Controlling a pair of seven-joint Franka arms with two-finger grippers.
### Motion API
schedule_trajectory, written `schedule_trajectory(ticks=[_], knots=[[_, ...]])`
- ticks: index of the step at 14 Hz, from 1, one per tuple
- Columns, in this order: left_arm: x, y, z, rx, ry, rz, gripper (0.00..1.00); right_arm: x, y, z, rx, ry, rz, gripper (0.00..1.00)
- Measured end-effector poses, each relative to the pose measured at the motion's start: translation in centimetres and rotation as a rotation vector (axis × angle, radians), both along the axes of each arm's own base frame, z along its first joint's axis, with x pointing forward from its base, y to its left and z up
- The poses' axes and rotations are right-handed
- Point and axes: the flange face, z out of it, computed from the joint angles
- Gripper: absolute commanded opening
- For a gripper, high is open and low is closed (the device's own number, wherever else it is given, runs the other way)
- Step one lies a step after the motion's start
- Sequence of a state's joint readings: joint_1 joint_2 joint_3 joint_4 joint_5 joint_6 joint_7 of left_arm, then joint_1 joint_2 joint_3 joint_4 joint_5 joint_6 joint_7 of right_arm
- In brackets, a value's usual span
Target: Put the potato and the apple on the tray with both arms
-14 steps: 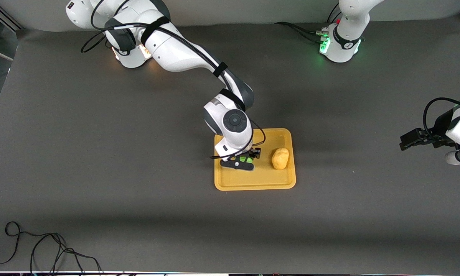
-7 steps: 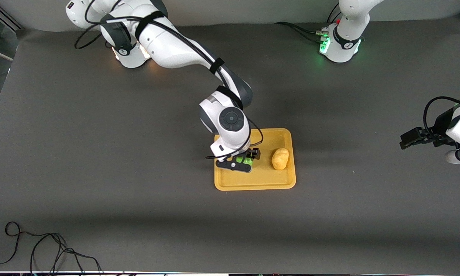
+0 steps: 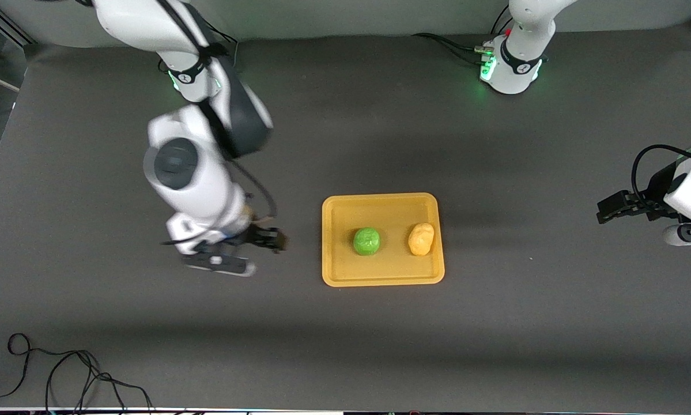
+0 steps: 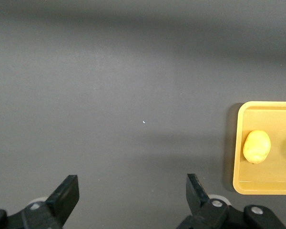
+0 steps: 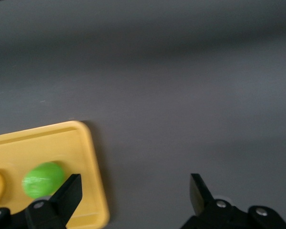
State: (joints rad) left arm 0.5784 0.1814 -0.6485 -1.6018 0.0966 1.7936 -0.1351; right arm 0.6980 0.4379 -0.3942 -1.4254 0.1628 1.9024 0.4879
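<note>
Front view: the tray (image 3: pixel 383 275) lies flat on the dark table (image 3: pixel 345 346), roughly at its middle. The apple (image 3: pixel 366 241) sits in the tray, in the half toward the right arm's end of the table. The potato (image 3: pixel 420 238) sits in the tray too, beside the apple and toward the left arm's end, with a clear gap of bare tray between the two. Neither fruit touches the tray's rim.

The right gripper (image 3: pixel 252 249) hangs over bare table just beside the tray, off the tray's edge toward the right arm's end. Its fingers stand wide apart and hold nothing; in the right wrist view the two dark fingers (image 5: pixel 69 193) frame empty table, with the apple (image 5: pixel 43 180) and a corner of the tray (image 5: pixel 88 157) off to one side.

The left gripper (image 3: pixel 610 208) waits well apart from the tray, over the left arm's end of the table. Its fingers (image 4: pixel 66 193) are also spread and empty in the left wrist view, where the potato (image 4: pixel 256 146) rests inside the tray (image 4: pixel 240 179).

A loose black cable (image 3: pixel 63 374) lies near the table's front edge, well away from the tray.
</note>
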Motion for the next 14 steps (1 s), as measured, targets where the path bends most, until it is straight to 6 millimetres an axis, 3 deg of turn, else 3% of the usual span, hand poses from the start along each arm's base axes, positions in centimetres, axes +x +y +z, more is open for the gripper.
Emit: schedule_trajectory(ticks=[4,8,11,14], knots=[[0.0,0.0,-0.1,0.001,0.004,0.0,1.0,-1.2,-11.1,5.8,-0.009,0.024,0.029,1.0],[-0.1,-0.1,-0.6,0.002,0.013,-0.002,1.0,-2.8,-19.2,9.8,-0.005,0.063,0.06,1.0],[-0.1,-0.1,-0.6,0.002,0.014,-0.002,1.0,-3.6,-22.4,11.3,-0.033,0.07,0.085,1.0],[-0.1,-0.1,-0.6,0.002,0.014,-0.002,1.0,-3.6,-22.5,11.4,-0.043,0.07,0.087,1.0]])
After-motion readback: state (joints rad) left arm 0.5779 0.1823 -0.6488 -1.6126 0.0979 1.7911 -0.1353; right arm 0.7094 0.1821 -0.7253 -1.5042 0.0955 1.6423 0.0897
